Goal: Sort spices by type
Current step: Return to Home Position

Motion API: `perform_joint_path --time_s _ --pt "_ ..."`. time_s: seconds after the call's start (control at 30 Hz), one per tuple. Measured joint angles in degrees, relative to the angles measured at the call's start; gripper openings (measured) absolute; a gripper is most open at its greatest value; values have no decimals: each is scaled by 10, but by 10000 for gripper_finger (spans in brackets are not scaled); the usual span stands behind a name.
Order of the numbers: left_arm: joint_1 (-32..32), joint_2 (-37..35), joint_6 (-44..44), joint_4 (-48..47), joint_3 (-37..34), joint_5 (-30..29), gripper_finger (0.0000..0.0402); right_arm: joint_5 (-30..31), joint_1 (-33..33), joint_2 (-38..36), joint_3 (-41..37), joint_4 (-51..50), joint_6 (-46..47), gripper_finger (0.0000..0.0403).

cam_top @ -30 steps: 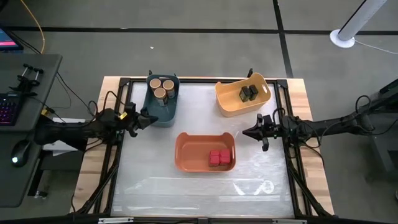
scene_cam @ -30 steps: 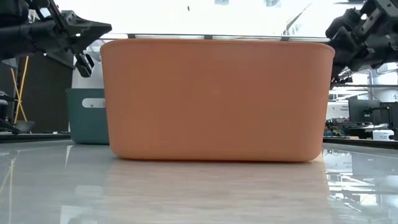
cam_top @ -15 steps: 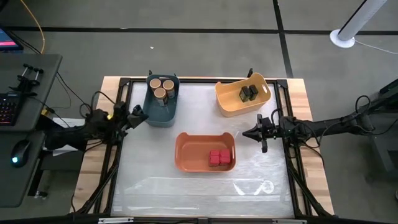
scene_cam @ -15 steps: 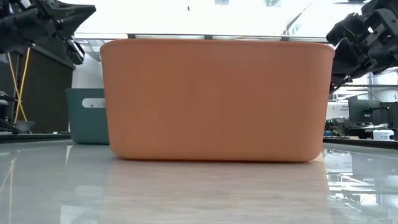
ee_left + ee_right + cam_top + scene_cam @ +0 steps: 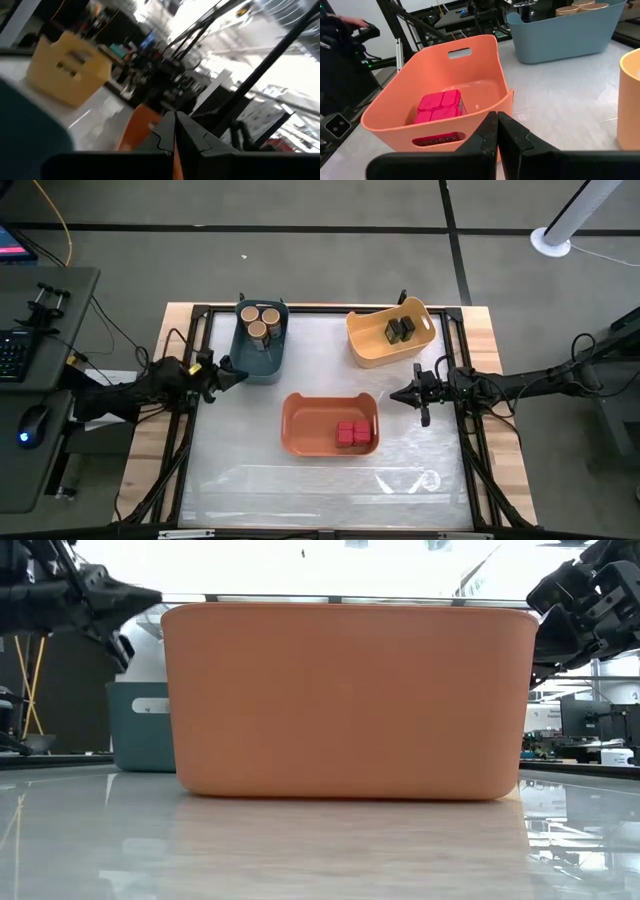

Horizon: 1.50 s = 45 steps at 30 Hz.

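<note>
High view: sorted, but a bin could get knocked

Jars [image 5: 258, 320] sit in the blue bin [image 5: 284, 345] upper left, blocks [image 5: 400, 330] in yellow [image 5: 365, 342], tins [image 5: 352, 434] in orange [image 5: 288, 425]. Left gripper [image 5: 244, 370] and right gripper [image 5: 392, 393] are pressed together, empty. The left, just beside the blue bin, might clip it.

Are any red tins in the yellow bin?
No, the yellow bin holds only two dark containers; the red tins sit in the orange bin.

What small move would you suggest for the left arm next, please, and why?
Probably draw the left gripper back from the blue bin, out to its own side. It is shut on nothing, and sorting looks complete: jars in the blue bin, red tins in the orange bin, dark containers in the yellow bin. The right gripper waits shut beside the orange bin.
</note>
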Motion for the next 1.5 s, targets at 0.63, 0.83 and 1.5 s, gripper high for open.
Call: perform_joint_path --time_s 0.63,0.83,1.5 --pt "0 0 -1 -76 -1 -6 0 -4 0 0 0 -54 51 0" --pt "-7 0 0 -75 -1 -6 0 -2 0 0 0 -63 62 0" --pt "-7 0 0 -74 -1 -5 0 433 0 25 1 -20 203 0"
